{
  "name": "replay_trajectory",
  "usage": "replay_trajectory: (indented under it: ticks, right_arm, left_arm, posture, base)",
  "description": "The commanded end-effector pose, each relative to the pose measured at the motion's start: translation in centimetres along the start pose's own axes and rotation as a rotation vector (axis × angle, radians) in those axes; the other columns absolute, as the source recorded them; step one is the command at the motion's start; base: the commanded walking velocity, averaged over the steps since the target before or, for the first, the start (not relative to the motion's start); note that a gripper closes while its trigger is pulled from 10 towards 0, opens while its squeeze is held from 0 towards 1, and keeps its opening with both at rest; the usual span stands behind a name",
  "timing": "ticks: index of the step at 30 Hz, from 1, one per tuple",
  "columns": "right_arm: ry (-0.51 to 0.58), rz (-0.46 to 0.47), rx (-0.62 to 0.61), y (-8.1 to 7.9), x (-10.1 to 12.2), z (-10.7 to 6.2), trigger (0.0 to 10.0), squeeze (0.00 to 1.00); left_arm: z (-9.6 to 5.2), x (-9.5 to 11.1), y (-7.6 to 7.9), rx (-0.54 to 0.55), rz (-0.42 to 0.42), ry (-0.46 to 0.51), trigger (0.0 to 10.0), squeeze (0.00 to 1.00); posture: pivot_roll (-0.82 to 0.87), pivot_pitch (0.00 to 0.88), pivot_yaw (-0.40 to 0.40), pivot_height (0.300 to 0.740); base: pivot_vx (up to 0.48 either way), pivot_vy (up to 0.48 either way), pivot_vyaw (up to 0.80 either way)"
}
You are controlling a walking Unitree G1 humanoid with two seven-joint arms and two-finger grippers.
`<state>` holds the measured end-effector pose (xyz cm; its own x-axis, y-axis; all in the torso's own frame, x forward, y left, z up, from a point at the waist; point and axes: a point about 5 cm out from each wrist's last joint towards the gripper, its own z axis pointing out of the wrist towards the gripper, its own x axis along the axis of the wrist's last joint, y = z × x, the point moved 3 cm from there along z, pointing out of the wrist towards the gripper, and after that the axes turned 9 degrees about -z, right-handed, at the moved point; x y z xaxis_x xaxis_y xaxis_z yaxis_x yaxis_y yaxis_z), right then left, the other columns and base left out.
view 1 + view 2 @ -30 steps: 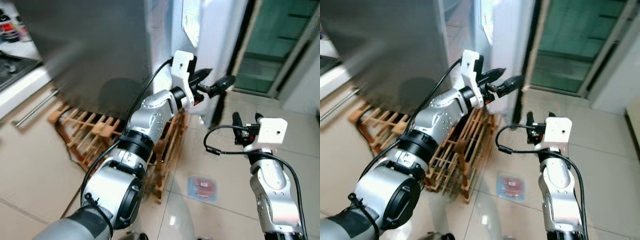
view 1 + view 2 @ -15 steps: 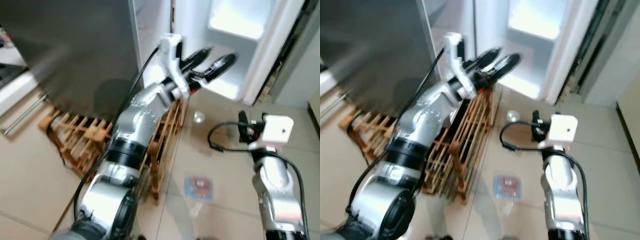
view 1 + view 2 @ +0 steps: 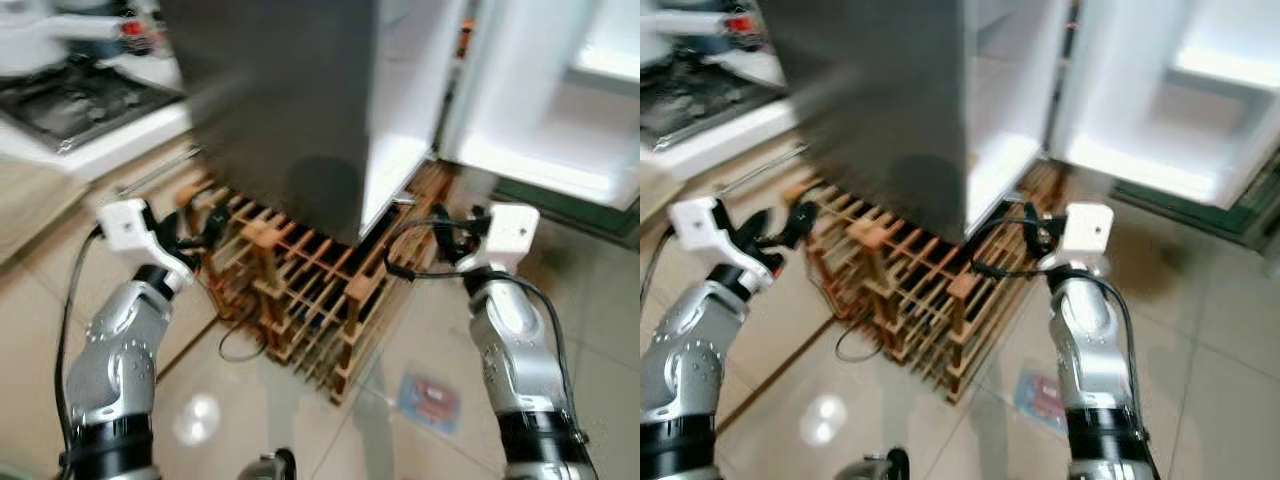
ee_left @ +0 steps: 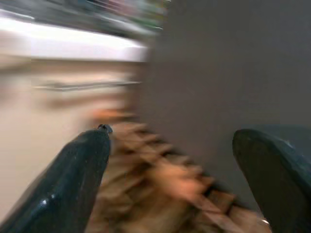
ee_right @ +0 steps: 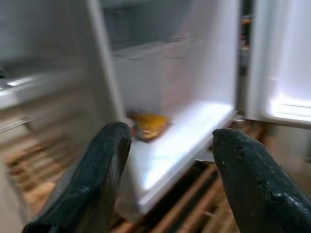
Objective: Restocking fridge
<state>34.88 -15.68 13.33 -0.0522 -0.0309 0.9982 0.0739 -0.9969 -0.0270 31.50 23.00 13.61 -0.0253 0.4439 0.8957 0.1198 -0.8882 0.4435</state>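
The fridge [image 3: 290, 90] has a dark grey side and its door [image 3: 560, 110] stands swung open to the right, showing a white lit inside [image 5: 189, 92]. A yellow-orange item [image 5: 148, 124] lies on the fridge's lowest level. My left gripper [image 3: 200, 232] is held low at the left, open and empty, pointing at the wooden rack. My right gripper [image 3: 455, 230] is open and empty in front of the fridge's lower opening. A clear packet with red contents [image 3: 430, 398] lies on the floor tiles between my arms.
A slatted wooden rack [image 3: 300, 300] stands on the floor against the fridge, below both grippers. A counter with a stove [image 3: 80, 95] and a drawer handle [image 3: 160, 172] is at the far left. Pale floor tiles stretch to the right.
The fridge door has swung from partly open to wide open. My left arm has come off the door and dropped low to the left. The camera has turned left and everything is blurred.
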Motion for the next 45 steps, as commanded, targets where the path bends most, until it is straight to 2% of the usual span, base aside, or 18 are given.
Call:
replay_trajectory:
  ticks: [1,3,5,6,8,10,13,15,17,23,24,26,27,31,35,37,40,45]
  right_arm:
    - [-0.038,0.061,0.007,0.1,-0.7,0.4,10.0,0.00]
    - [-0.029,0.056,0.057,-0.9,-0.4,0.8,10.0,0.00]
    - [-0.016,0.052,0.091,-1.5,0.0,1.2,10.0,0.00]
    - [-0.015,0.037,0.115,-1.8,0.2,1.6,10.0,0.00]
    - [-0.017,0.031,0.120,-1.9,0.2,1.8,10.0,0.00]
    - [-0.016,0.009,0.135,-1.9,0.3,2.0,10.0,0.00]
    - [-0.014,0.005,0.143,-1.8,0.3,2.1,10.0,0.00]
    - [-0.008,0.001,0.147,-1.7,0.4,1.9,10.0,0.00]
    - [-0.006,0.000,0.149,-1.7,0.4,1.9,10.0,0.00]
    - [0.002,0.007,0.143,-1.4,0.3,1.4,10.0,0.02]
    - [0.001,0.011,0.146,-1.4,0.2,1.3,10.0,0.02]
    - [0.000,0.013,0.149,-1.4,0.1,1.2,10.0,0.02]
    - [-0.002,0.015,0.157,-1.6,0.0,1.1,10.0,0.02]
    - [-0.002,0.015,0.168,-1.7,0.1,1.1,10.0,0.02]
    - [0.005,0.006,0.175,-1.7,0.4,1.1,10.0,0.02]
    - [0.012,-0.009,0.153,-1.4,0.5,1.0,10.0,0.02]
    - [-0.047,-0.061,0.003,1.0,-0.5,0.8,10.0,0.00]
    - [-0.026,-0.065,0.039,1.1,-0.3,0.4,10.0,0.00]
  left_arm:
    - [0.2,1.0,1.2,0.023,0.083,0.036,10.0,0.00]
    - [0.3,1.0,2.5,-0.019,0.127,0.036,10.0,0.00]
    - [0.5,0.6,2.7,0.004,0.240,0.015,10.0,0.00]
    - [0.8,-0.2,2.4,0.060,0.258,-0.014,10.0,0.00]
    - [0.9,-0.5,2.3,0.080,0.250,-0.022,10.0,0.00]
    - [1.8,-1.4,2.1,0.132,0.269,-0.065,10.0,0.00]
    - [2.3,-1.1,2.3,0.151,0.272,-0.049,10.0,0.00]
    - [2.9,-0.5,3.3,0.122,0.272,-0.024,10.0,0.00]
    - [3.0,-0.5,3.4,0.120,0.276,-0.021,10.0,0.00]
    - [3.0,-0.3,4.9,0.054,0.422,0.037,10.0,0.00]
    - [3.0,-0.4,5.6,0.018,0.471,0.064,10.0,0.00]
    - [3.0,-0.7,5.7,0.013,0.456,0.055,10.0,0.00]
    - [3.0,-1.1,5.7,0.025,0.409,0.034,10.0,0.00]
    - [3.0,-0.4,6.1,0.002,0.432,0.086,10.0,0.00]
    - [2.7,-0.4,6.3,-0.026,0.405,0.085,10.0,0.00]
    - [2.6,-0.5,6.2,-0.034,0.411,0.085,10.0,0.00]
    - [2.2,-0.2,5.7,-0.033,0.371,0.101,10.0,0.00]
    - [1.9,0.0,5.3,0.004,0.321,0.116,10.0,0.00]
  posture:
    - [0.01,0.000,-0.004,0.740]
    - [0.01,0.000,-0.005,0.740]
    - [0.01,0.000,-0.011,0.740]
    - [0.01,0.000,-0.012,0.740]
    - [0.01,0.000,-0.012,0.740]
    - [-0.01,0.000,-0.013,0.740]
    - [-0.02,0.000,-0.012,0.740]
    - [-0.04,0.000,0.000,0.740]
    - [-0.04,0.000,0.000,0.740]
    - [-0.07,0.000,0.010,0.740]
    - [-0.07,0.000,0.008,0.740]
    - [-0.07,0.000,0.007,0.740]
    - [-0.07,0.000,0.007,0.740]
    - [-0.07,0.001,0.008,0.740]
    - [-0.07,0.010,0.009,0.740]
    - [-0.07,0.010,0.005,0.740]
    - [-0.07,0.002,-0.007,0.740]
    - [-0.07,0.000,-0.019,0.740]
  base:
    - [0.000,-0.480,0.57]
    - [0.000,-0.480,0.57]
    - [0.000,-0.480,0.57]
    - [0.000,-0.480,0.58]
    - [0.000,-0.480,0.58]
    - [0.000,-0.480,0.57]
    - [0.000,-0.160,0.56]
    - [0.000,0.000,0.55]
    - [0.000,0.000,0.54]
    - [0.000,0.000,0.51]
    - [0.000,0.000,0.48]
    - [0.000,0.000,0.46]
    - [0.000,0.000,0.45]
    - [0.000,0.000,0.46]
    - [0.000,0.000,0.45]
    - [0.000,0.000,0.45]
    - [0.000,0.000,0.00]
    - [0.000,0.426,0.27]
